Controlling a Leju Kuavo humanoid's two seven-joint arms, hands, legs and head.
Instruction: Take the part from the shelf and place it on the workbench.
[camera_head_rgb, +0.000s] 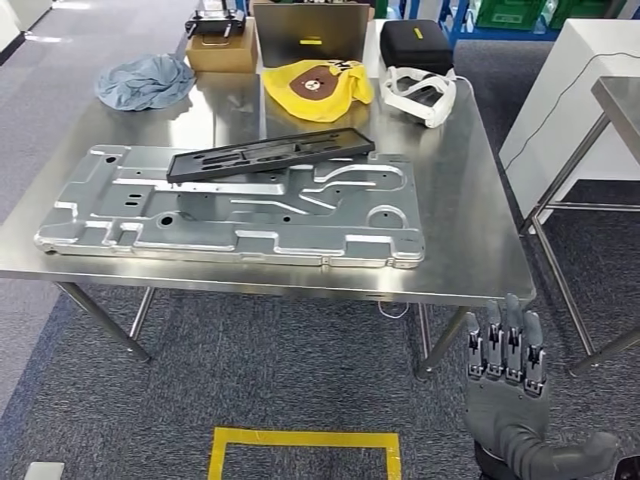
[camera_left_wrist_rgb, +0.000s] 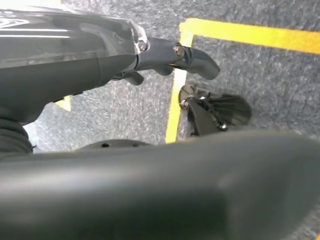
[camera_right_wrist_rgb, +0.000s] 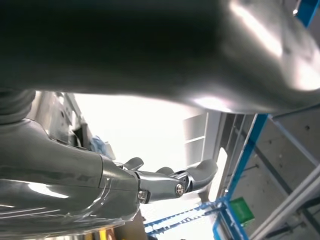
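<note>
A long black part (camera_head_rgb: 270, 157) lies flat on a large grey stamped metal panel (camera_head_rgb: 226, 215), which covers much of the steel workbench (camera_head_rgb: 468, 240). My right hand (camera_head_rgb: 506, 360) is low at the workbench's near right corner, below its edge, with its fingers straight and pointing up, and it holds nothing. In the right wrist view the right hand (camera_right_wrist_rgb: 75, 190) has its fingers stretched out, empty. My left hand (camera_left_wrist_rgb: 75, 55) hangs over the grey carpet with its fingers extended and nothing in them.
At the back of the workbench are a blue cloth (camera_head_rgb: 145, 82), a cardboard box (camera_head_rgb: 220, 50), a laptop (camera_head_rgb: 311, 30), a yellow bear bag (camera_head_rgb: 317, 88), a white headset (camera_head_rgb: 419, 95) and a black case (camera_head_rgb: 415, 45). A second table (camera_head_rgb: 615, 100) stands right. Yellow tape (camera_head_rgb: 302, 440) marks the floor.
</note>
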